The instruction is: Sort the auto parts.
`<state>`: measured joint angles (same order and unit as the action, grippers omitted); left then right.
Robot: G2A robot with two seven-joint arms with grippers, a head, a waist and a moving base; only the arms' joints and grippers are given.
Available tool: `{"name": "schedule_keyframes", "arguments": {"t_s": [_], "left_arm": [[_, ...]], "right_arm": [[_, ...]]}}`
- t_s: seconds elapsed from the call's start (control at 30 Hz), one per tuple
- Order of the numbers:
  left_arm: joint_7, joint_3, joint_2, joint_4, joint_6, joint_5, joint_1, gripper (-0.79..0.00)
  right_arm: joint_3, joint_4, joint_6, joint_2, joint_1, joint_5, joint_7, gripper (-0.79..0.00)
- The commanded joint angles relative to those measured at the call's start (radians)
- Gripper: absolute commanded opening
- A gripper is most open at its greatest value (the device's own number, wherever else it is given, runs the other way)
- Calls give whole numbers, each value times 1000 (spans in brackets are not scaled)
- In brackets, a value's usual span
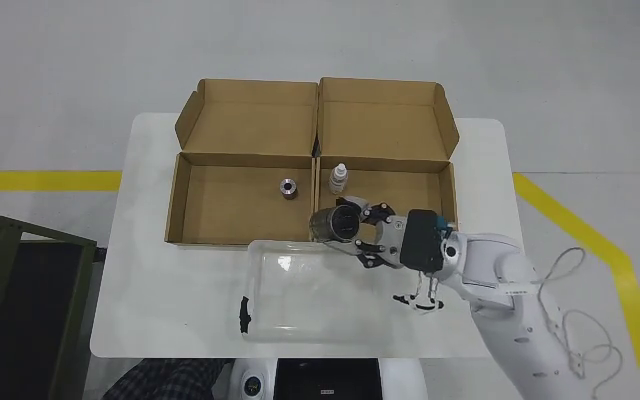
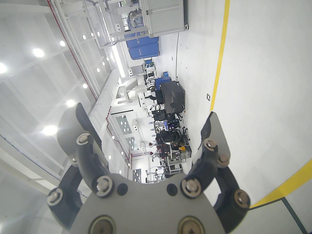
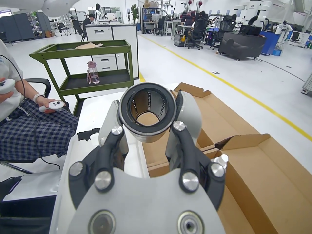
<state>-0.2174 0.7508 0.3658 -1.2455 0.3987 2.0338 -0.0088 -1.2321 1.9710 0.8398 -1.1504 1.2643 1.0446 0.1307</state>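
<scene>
My right gripper (image 1: pixel 345 226) (image 3: pixel 148 120) is shut on a hollow metal cylinder (image 1: pixel 333 222) (image 3: pixel 147 110) with black rims, a bearing-like part. It holds the part high above the front wall between the left cardboard box (image 1: pixel 215 205) and the right cardboard box (image 1: pixel 415 190). A small metal cylinder (image 1: pixel 287 187) stands inside the left box. In the right box stands a small white bottle (image 1: pixel 340 178) (image 3: pixel 220 160). My left gripper (image 2: pixel 146 127) is open with nothing between its fingers, raised away from the table and facing the hall.
A clear plastic tray (image 1: pixel 310 290) lies on the white table (image 1: pixel 150 250) in front of the boxes, with a small black part (image 1: pixel 243 315) at its left edge. Both box lids stand open at the back. A green cart (image 3: pixel 82 66) stands beside the table.
</scene>
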Motion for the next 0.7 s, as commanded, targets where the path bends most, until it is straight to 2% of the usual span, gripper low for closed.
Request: {"name": "schedule_keyframes", "arguments": {"t_s": [0.0, 0.67], "left_arm": [[0, 0, 0, 0, 0, 0, 0, 0], [0, 0, 0, 0, 0, 0, 0, 0]], "right_arm": [[28, -9, -11, -3, -18, 22, 12, -785], [358, -270, -203, -81, -354, 181, 180, -785]]}}
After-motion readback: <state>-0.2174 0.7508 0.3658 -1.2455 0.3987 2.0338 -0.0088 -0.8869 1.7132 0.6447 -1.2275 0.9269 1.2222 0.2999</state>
